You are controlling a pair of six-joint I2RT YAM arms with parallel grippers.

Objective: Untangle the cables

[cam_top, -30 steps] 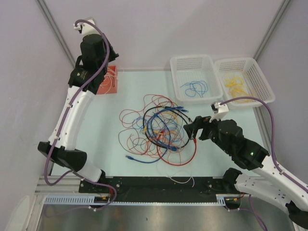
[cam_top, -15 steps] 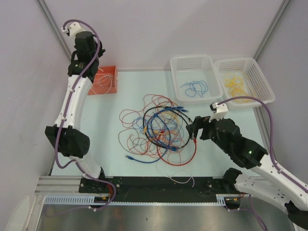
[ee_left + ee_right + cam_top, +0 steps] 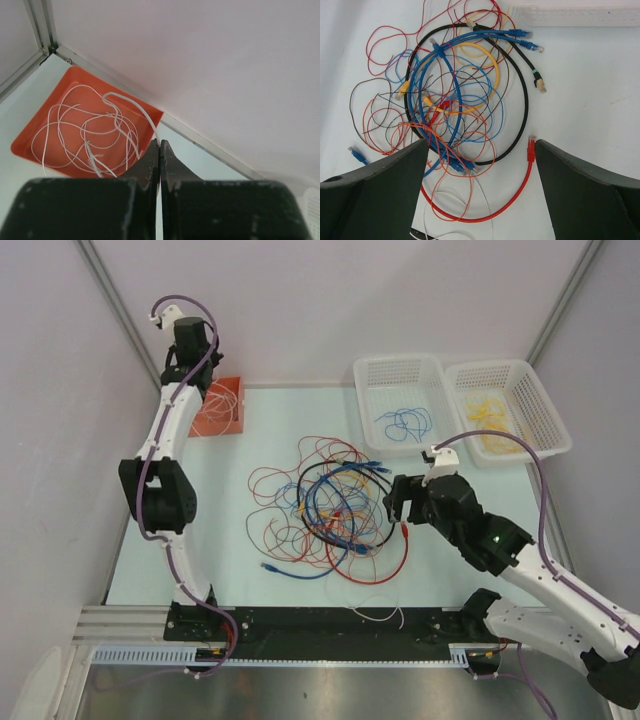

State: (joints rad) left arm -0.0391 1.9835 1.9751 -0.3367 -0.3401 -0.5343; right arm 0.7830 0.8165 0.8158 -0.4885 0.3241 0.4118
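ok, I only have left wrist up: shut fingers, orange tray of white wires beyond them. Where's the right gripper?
Observer: The right gripper hovers open at the right edge of the cable tangle in the middle of the table.
Operator: What's closest to it?
Observer: The plug of a red patch cable, lying between its fingers in the right wrist view.
Operator: Any other colours sorted?
Observer: Blue wires lie in the left white basket, yellow wires in the right white basket.
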